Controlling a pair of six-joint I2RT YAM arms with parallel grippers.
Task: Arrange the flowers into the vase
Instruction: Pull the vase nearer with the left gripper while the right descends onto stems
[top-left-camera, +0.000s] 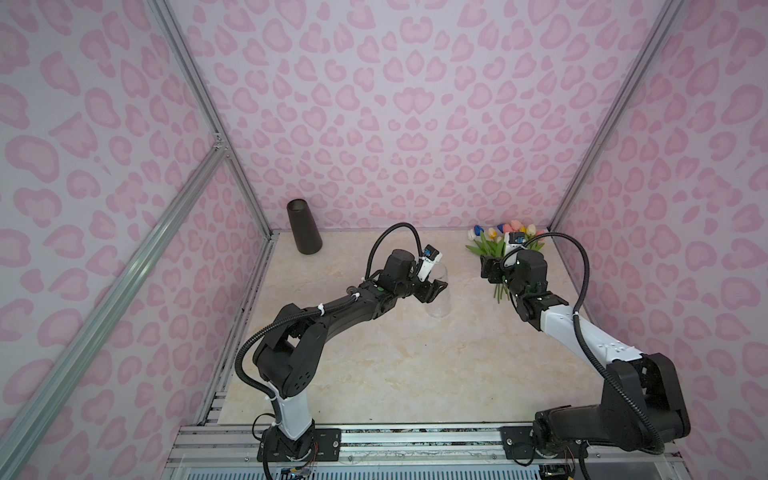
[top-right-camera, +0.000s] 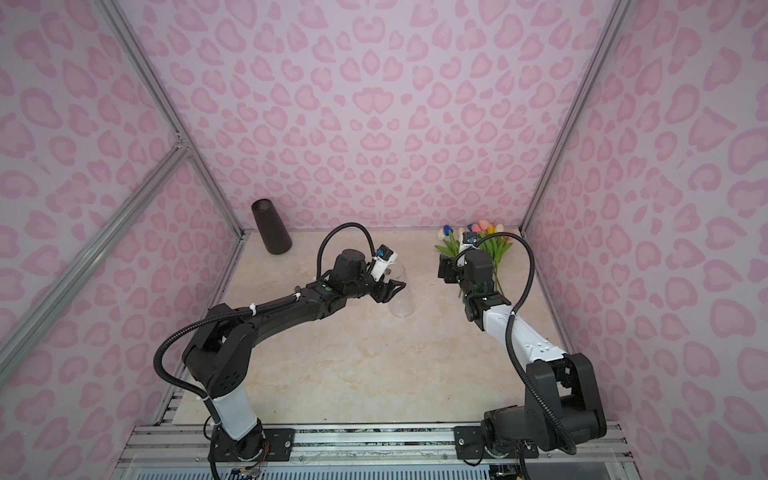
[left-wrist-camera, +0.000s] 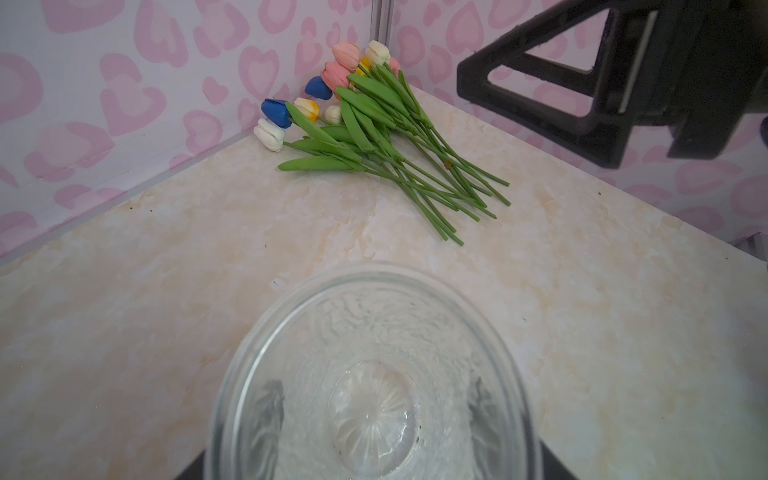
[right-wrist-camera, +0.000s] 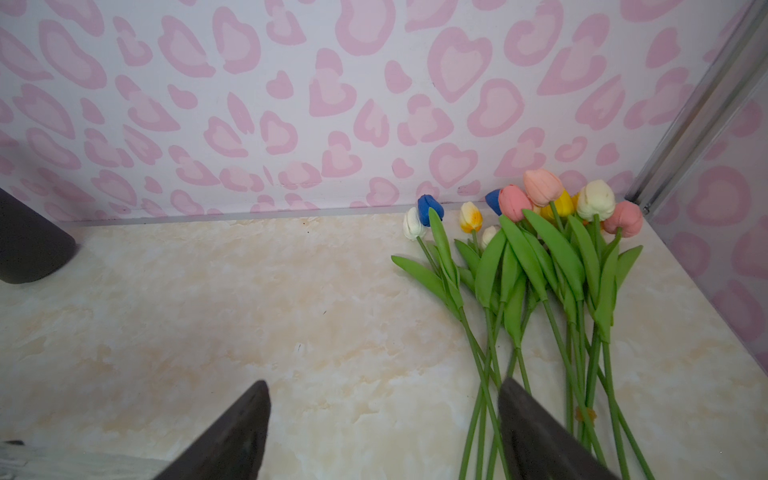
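The clear glass vase (left-wrist-camera: 374, 316) stands upright mid-table on the cream marble-patterned tabletop (top-left-camera: 374, 353). Through my left wrist camera I look straight down its mouth to the moulded bottom, with only glass in there. A dark grey tapered vase (top-left-camera: 304, 226) stands in the far left corner, and I cannot see into it. The flowers (right-wrist-camera: 557, 249), artificial tulips with white, cream, yellow, pink and blue heads on thin green stems, lie flat in a bunch in the far right corner, heads at the pink heart-print back wall (right-wrist-camera: 291, 104), cut ends pointing away from it. My left gripper (top-left-camera: 436, 289) reaches in level from the left, its fingers (left-wrist-camera: 270, 407) clamped on the clear glass vase, one each side. My right gripper (right-wrist-camera: 382, 384) hangs tilted above the stem ends, jaws wide apart, gripping nothing
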